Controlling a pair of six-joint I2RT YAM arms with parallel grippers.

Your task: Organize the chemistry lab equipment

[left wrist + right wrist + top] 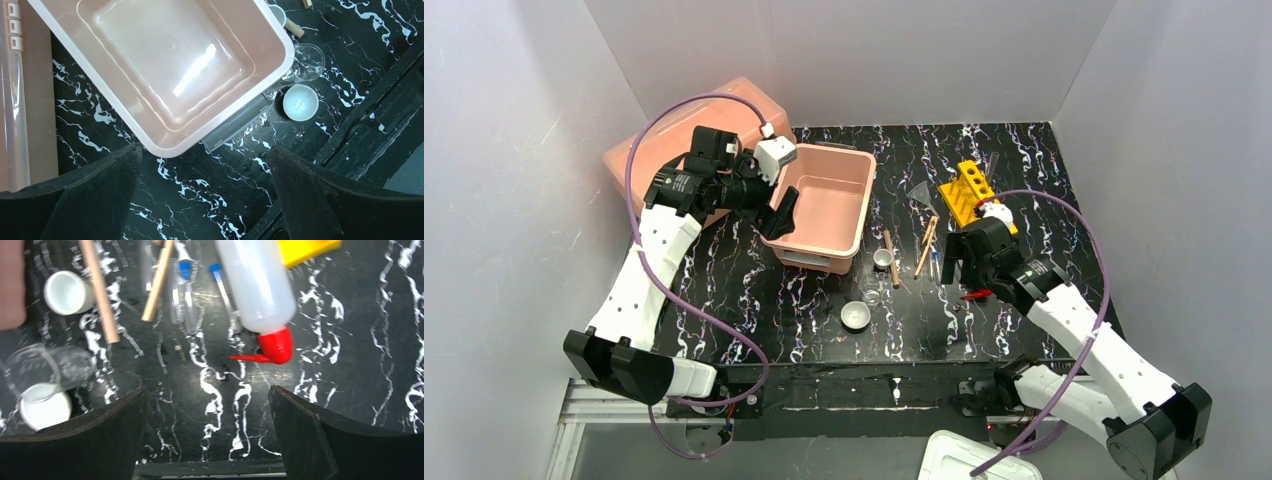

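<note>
Dial = overhead view, hub at the centre of the table [754, 300].

**10 o'clock:** large pink lidded box [686, 140], lid on, parked at the far-left edge.

**11 o'clock:** pink tub [165, 65], mouth up, nothing in it. I judge it to be the collecting bin. The left gripper [205, 150] hangs over the tub's near-left corner with its jaws released and spread wide, gripping nothing. It reads as waiting, or ready to steady the tub.

**6 o'clock:** white dish [855, 316], upright. A clear beaker [871, 296] sits just beside it at its 1 o'clock, and a small white cup [882, 258] stands near the tub's near-right corner.

**3 o'clock, close to the hub:** two wooden sticks [926, 247] lie flat, both to the right of the cup and apart from each other. Thin tubes [187, 295] with blue caps lie flat just right of them.

**1 o'clock:** clear funnel [921, 192], with the yellow rack [969, 190] just to its right. I cannot tell if any of the rack's holes are filled.

**3 o'clock:** the right gripper [206, 390] has its jaws released and empty. The squeeze bottle [257, 285] lies on its side at the 1 o'clock of the wrist view, base end by the rack, red spout toward the gripper.

**Judgement:** this is an approach to pick the bottle up. None of the equipment is sorted yet, so the task is at an early stage. The bottle is round and lying down, so it may roll (grip across the body, not the spout).
</note>
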